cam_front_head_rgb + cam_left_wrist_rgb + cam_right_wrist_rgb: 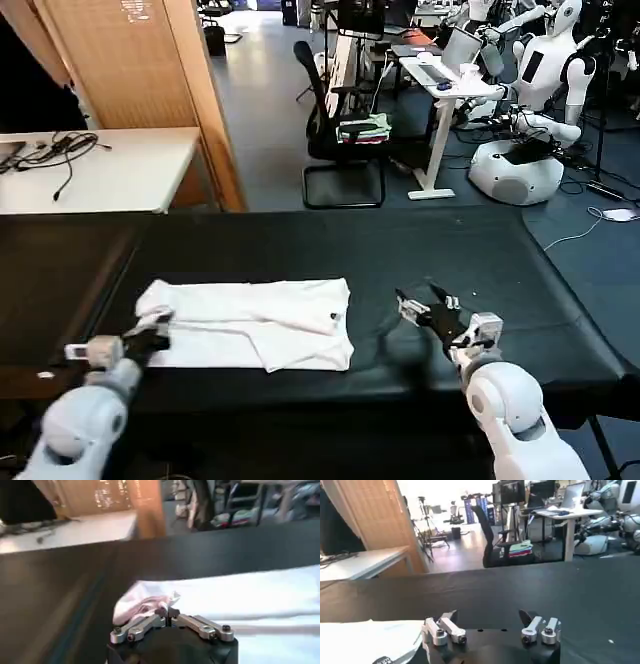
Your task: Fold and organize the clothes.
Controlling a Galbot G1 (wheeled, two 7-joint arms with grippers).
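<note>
The white T-shirt (250, 320), the clothes, lies partly folded on the black table (330, 240), left of the middle, near the front edge. My left gripper (158, 325) is at the shirt's left end, shut on a bunched fold of the white cloth (150, 605). To the right of the shirt my right gripper (425, 303) stands open just above the tabletop, with nothing between its fingers (450, 619). The shirt's edge (370, 640) lies beside it, apart from it.
A white desk (100, 170) with cables stands behind the table at the left. Behind the table are an office chair (340, 130) holding folded green and pale garments (365, 128), a white desk and other robots (530, 120). Bare tabletop spreads to the right of the shirt.
</note>
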